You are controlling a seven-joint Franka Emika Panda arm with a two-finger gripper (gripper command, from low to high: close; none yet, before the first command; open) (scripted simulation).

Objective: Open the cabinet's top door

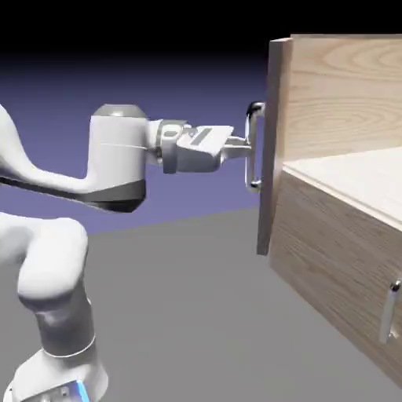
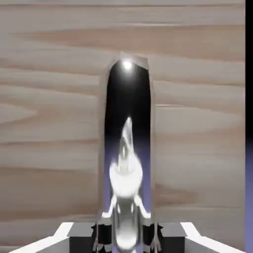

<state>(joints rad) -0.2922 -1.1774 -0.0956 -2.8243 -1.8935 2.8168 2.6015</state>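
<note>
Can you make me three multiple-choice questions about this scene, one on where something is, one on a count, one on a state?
1. Where does the white robot arm's gripper sit?
A. at the top door's vertical silver bar handle
B. at the lower panel's handle
C. resting on the grey table

2. How many silver handles show in the exterior view?
A. one
B. two
C. four

3. What state is the light wood-grain top door in?
A. flush shut
C. removed
B. pulled open

Key: 1 A, the fingers close around that bar; 2 B, the second is the lower panel's handle; 3 B, its edge stands clear of the wood-grain cabinet.
</note>
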